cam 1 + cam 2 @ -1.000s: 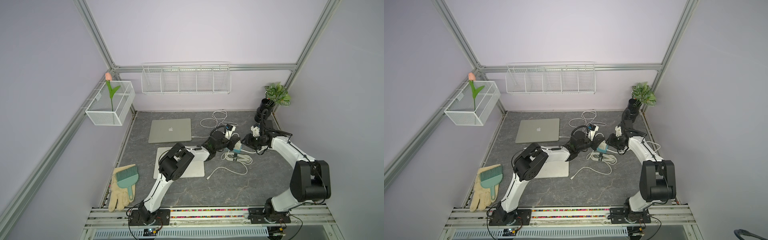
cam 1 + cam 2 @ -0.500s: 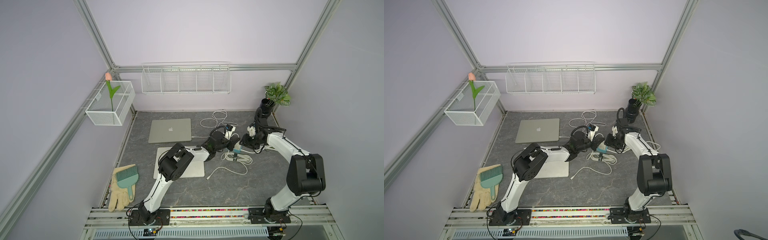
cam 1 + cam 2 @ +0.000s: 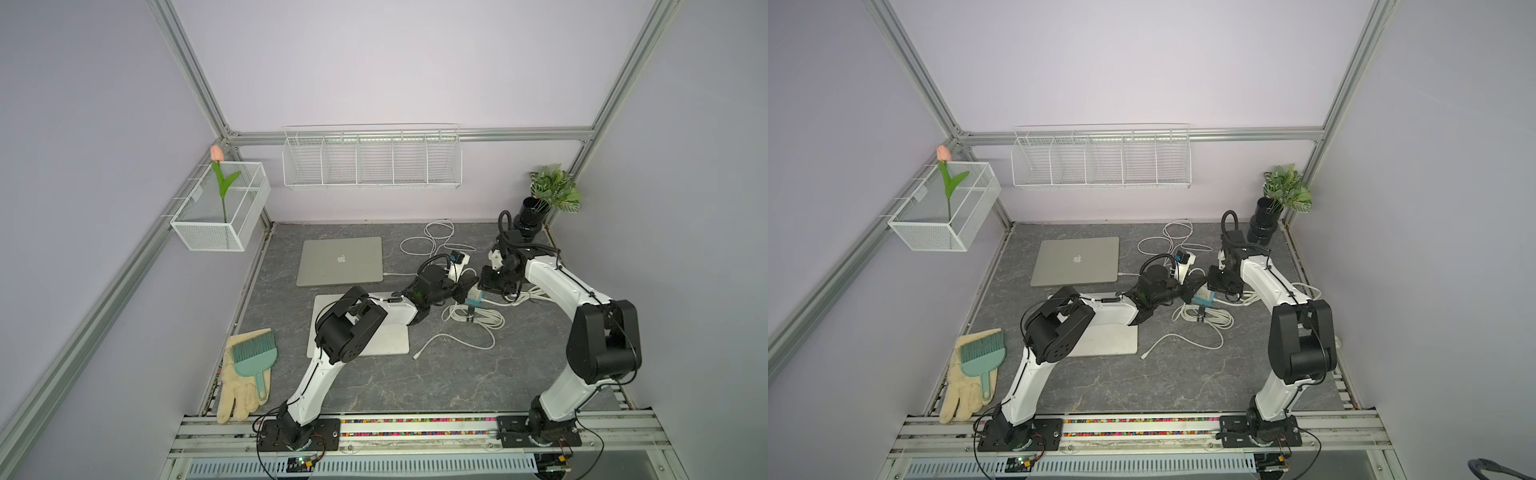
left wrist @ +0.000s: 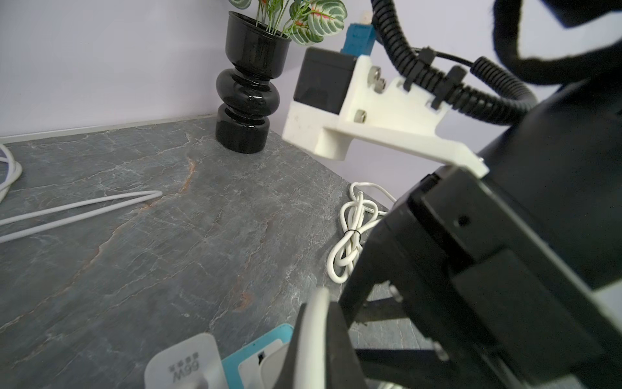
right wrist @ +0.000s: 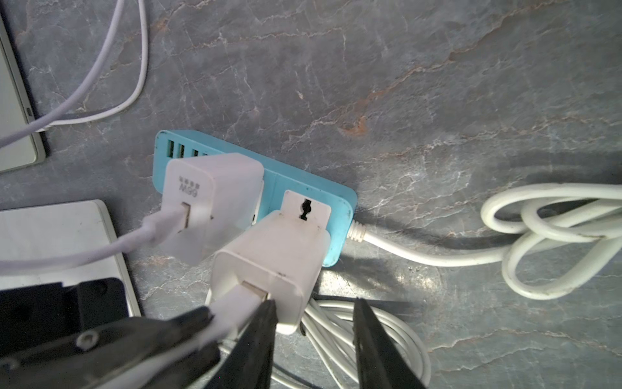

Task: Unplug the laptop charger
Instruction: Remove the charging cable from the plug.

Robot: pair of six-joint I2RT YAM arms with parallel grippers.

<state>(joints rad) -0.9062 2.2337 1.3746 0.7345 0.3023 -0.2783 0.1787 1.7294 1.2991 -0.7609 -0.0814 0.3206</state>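
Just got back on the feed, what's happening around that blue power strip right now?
Both arms are at the blue plastic power strip. The left gripper is shut on the flat white cable where it leaves the nearer white charger block. The right gripper is over that block, jaws open, one finger at its corner. That block and the other white charger, marked 66W, both sit plugged into the strip: nothing unplugged yet.
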